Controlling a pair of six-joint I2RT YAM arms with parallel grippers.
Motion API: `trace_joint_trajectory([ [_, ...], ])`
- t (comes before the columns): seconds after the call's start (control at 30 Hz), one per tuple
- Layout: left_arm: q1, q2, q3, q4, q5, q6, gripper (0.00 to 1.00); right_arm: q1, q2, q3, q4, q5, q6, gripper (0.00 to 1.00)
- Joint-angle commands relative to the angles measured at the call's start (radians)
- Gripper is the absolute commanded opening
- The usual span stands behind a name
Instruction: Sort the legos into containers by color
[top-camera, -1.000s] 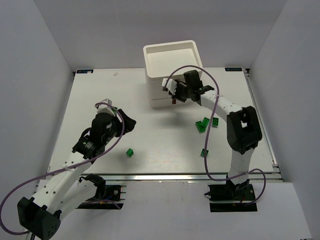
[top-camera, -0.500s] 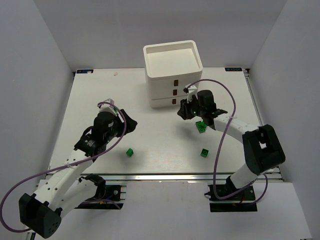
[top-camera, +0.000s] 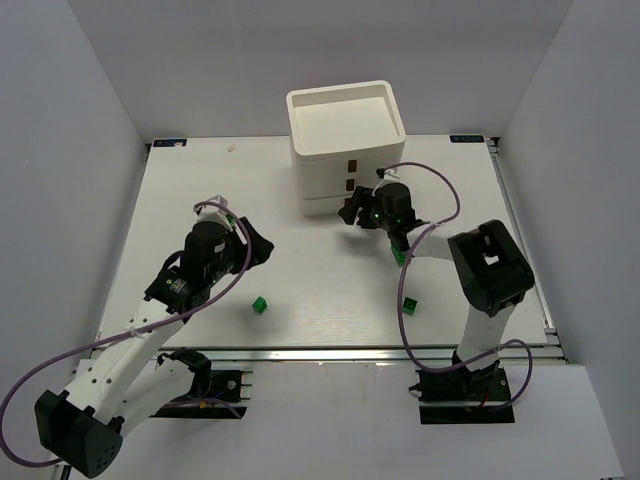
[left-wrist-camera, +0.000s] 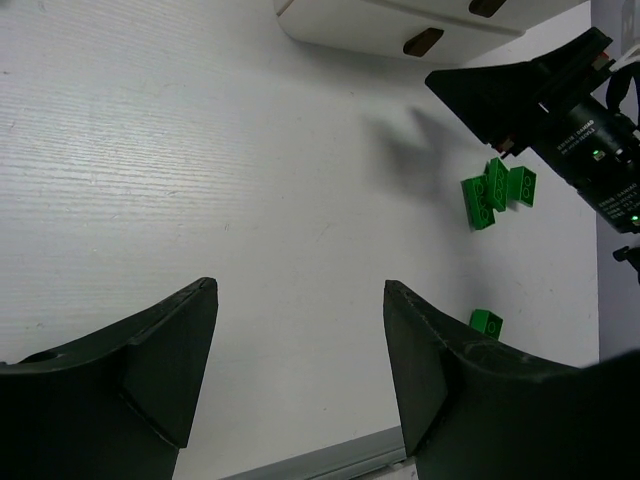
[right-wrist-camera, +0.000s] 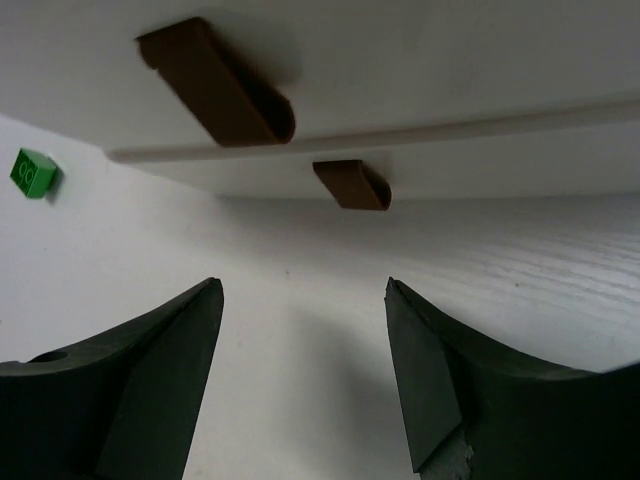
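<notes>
Legos (left-wrist-camera: 497, 190) look light, stiff, slick: pinch across flat sides. Right pincer (right-wrist-camera: 300, 300) and left pincer (left-wrist-camera: 297, 300) gape, empty.

Right claw (top-camera: 350, 213) back at drawers (top-camera: 322, 187)

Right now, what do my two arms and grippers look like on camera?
Both the left arm and right arm are white links with black joints, each trailed by a purple cable. The left gripper and right gripper have black wedge-shaped fingers; a green light glows by the right wrist.
</notes>
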Motion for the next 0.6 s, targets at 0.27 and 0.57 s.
trace_joint_trajectory([
  [0.27, 0.003, -0.024, 0.042, -0.046, 0.009, -0.019, 0.77, 0.023, 0.177, 0.144, 0.206, 0.167, 0.070, 0.66],
  [0.57, 0.003, 0.012, 0.067, -0.061, 0.007, -0.018, 0.77, 0.021, 0.248, 0.228, 0.259, 0.192, 0.010, 0.47],
])
